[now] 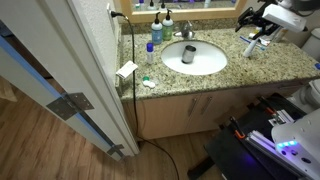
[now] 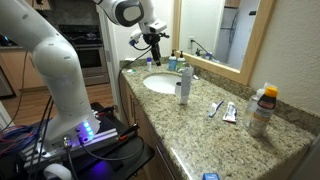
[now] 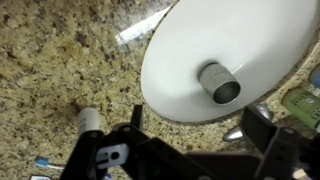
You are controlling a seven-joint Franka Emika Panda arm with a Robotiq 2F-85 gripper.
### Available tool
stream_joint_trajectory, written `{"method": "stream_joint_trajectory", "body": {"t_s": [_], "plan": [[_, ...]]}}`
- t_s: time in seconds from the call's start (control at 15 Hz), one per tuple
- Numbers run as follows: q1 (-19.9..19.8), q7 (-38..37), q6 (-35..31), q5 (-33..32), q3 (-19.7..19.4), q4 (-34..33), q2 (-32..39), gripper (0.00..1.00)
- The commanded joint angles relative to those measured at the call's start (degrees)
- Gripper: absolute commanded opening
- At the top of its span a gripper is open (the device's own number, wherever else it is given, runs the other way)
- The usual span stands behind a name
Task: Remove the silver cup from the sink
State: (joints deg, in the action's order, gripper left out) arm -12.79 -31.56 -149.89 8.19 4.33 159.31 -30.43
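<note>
The silver cup is a small grey metal cylinder inside the white oval sink, with its open mouth showing in the wrist view. In an exterior view the cup stands near the middle of the sink. My gripper is open and empty. It hangs above the counter beside the basin's rim, apart from the cup. In both exterior views the gripper is raised over the counter next to the sink. The cup is plain to see in one of them.
The chrome faucet stands at the basin's back edge. A blue-capped bottle stands on the speckled granite counter beside the basin. A white-capped item lies on the counter. Toiletries stand farther along it.
</note>
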Motion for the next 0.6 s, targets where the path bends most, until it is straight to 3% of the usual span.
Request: {"method": "stream_joint_trajectory", "body": {"t_s": [0.0, 0.13, 0.2, 0.33, 0.53], "plan": [[-3.6, -8.2, -4.6, -1.6, 2.3, -6.9, 14.4, 1.00], [-1.1, -10.3, -3.2, 0.7, -0.1, -12.4, 21.3, 1.00], [-0.4, -9.0, -3.8, -1.2, -0.6, -6.1, 13.3, 1.00], [0.2, -9.3, -3.8, -1.4, -1.4, -8.1, 16.5, 1.00], [0.0, -8.1, -4.5, -2.7, -1.3, -6.7, 15.4, 1.00]]}}
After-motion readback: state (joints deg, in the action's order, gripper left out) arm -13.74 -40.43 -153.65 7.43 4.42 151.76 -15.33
